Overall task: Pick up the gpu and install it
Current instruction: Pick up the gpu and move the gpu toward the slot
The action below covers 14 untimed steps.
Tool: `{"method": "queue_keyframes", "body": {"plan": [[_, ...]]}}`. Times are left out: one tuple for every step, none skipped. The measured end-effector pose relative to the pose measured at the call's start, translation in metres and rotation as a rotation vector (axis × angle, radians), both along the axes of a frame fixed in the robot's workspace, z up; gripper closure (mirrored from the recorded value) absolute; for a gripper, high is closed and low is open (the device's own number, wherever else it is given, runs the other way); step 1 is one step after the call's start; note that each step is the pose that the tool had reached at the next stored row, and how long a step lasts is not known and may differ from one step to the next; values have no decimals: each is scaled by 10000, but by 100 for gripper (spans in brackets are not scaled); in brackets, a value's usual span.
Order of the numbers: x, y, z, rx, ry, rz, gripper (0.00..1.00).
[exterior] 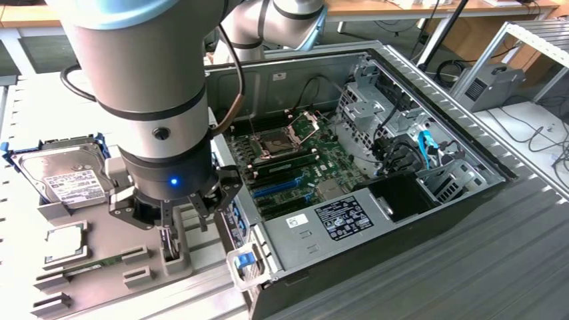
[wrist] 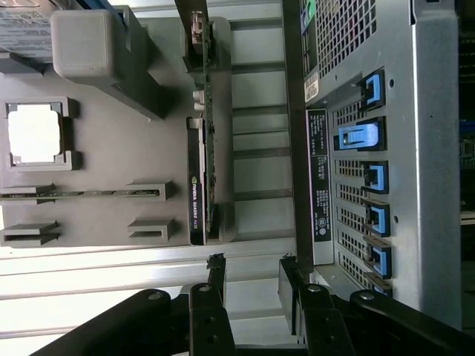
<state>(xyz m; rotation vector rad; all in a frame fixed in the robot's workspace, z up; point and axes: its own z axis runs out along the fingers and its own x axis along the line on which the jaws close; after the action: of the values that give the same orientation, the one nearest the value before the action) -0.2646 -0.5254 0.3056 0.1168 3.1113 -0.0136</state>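
The gpu (wrist: 202, 174) stands on its long edge in a grey slotted holder (wrist: 228, 222) just beside the computer case (wrist: 415, 111), outside its rear wall. White lettering on the card's black cooler seems to begin "NVIDIA"; the rest is too small to read.

The gripper (wrist: 252, 278) hangs above the card with its fingers (wrist: 215, 278) spread apart, nothing between them and clear of the card. The card lines up with the finger farther from the case rather than with the gap. In the exterior view the gripper (exterior: 180, 220) sits right over the gpu (exterior: 170, 245).

A row of blue clips (wrist: 371, 178) runs along the case's rear wall, next to a narrow black label (wrist: 320, 178) whose print cannot be read. Inside the case lie a green motherboard (exterior: 294, 167) and a power supply (exterior: 342, 217) bearing a black-and-white sticker, also illegible.

Farther from the case than the gpu, a grey tray (wrist: 111, 148) carries a memory stick (wrist: 82, 194), a processor (wrist: 33, 133) and a hard drive (exterior: 62, 173) with a white label. The thick arm (exterior: 142, 73) hides part of that tray in the exterior view.
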Motion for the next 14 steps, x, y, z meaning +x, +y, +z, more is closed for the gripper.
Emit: {"method": "queue_keyframes", "body": {"plan": [[0,0,-2,-2,0,0,58],[0,0,-4,-4,0,0,58],[0,0,-6,-7,0,0,58],[0,0,-8,-9,0,0,58],[0,0,-10,-11,0,0,58],[0,0,-12,-13,0,0,58],[0,0,-14,-15,1,0,58],[0,0,-16,-17,1,0,58],[0,0,-18,-18,0,0,58],[0,0,-20,-21,1,0,58],[0,0,-21,-22,0,1,58],[0,0,-23,-24,0,0,58],[0,0,-25,-26,0,0,58],[0,0,-27,-28,0,0,58]]}}
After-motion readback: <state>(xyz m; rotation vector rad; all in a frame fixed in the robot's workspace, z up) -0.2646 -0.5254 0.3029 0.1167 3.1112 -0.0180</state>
